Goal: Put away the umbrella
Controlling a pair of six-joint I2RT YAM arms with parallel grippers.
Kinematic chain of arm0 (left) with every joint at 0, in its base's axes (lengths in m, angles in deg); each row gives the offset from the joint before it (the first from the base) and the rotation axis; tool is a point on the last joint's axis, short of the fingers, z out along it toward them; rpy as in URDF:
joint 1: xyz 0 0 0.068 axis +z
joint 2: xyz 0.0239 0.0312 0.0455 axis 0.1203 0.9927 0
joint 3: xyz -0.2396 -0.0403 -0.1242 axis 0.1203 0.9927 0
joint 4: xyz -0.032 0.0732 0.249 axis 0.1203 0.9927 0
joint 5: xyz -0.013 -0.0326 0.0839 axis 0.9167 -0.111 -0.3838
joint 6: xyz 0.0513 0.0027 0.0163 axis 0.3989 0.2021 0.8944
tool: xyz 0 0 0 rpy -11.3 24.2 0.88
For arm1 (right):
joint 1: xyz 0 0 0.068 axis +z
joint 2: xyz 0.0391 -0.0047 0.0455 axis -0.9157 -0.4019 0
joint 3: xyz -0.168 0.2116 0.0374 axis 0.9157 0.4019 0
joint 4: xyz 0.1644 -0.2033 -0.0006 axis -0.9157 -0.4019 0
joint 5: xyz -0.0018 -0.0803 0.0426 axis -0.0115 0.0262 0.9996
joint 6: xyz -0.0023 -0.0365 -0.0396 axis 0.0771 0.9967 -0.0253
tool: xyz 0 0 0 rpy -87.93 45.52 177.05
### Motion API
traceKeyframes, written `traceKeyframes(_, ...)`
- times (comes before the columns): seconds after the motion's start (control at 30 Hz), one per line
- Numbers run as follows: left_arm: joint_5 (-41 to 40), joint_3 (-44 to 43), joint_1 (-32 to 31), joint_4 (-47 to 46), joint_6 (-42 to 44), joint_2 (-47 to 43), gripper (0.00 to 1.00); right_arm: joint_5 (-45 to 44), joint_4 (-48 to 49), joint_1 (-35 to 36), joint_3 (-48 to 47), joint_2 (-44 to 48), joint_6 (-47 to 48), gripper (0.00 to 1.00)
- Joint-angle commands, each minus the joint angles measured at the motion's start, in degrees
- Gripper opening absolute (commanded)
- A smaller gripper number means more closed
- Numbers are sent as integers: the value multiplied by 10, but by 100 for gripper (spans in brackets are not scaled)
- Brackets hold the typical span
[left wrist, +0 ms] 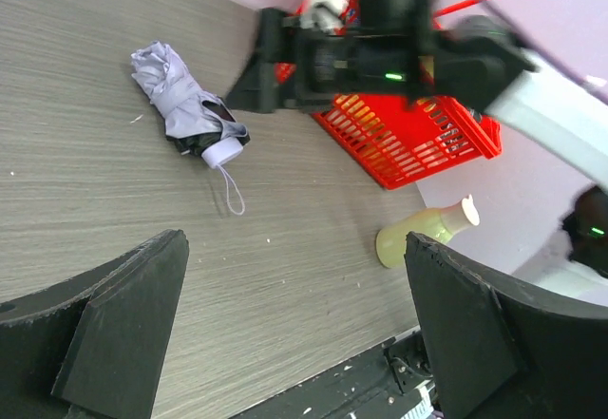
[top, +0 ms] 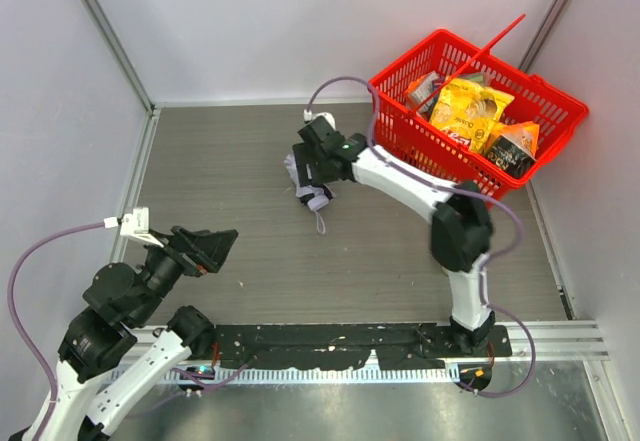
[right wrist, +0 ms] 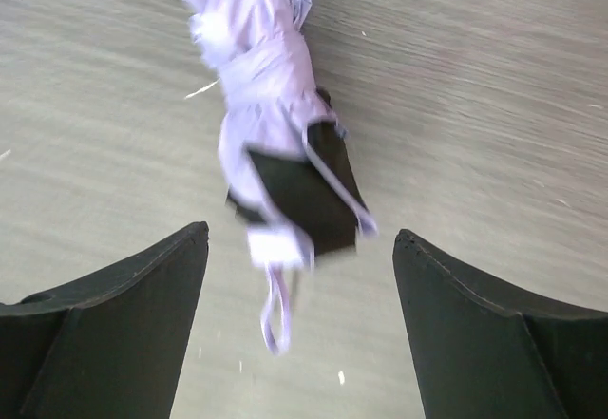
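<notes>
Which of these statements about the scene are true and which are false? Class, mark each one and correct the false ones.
1. The umbrella lies folded on the table, outside the red basket. True.
2. The right tool is clamped on the umbrella. False: its fingers stand wide apart, with the umbrella lying untouched between them in the wrist view.
3. The left tool is open and holds nothing. True.
4. The red basket is empty. False: it holds snack packets.

bare tabletop (top: 230, 161) left of umbrella (left wrist: 180, 105), red basket (top: 435, 149) and right arm (top: 400, 183) crowding its right
</notes>
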Motion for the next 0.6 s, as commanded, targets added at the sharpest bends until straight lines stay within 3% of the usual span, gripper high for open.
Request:
traceKeyframes(0.0, 9, -17, 1, -11, -5, 5, 100, -57, -10, 61, 83, 246, 52, 83)
traceKeyframes(0.23, -2, -27, 0, -54, 27, -3, 100, -151, 35, 145, 313, 583, 70, 83)
traceKeyframes(0.43, -5, -35, 0, -103, 68, -18, 100, -139, 41, 148, 415, 838, 80, 84)
traceKeyframes(0.57, -10, -32, 0, -138, 82, -39, 100, -143, 104, 147, 472, 972, 88, 83)
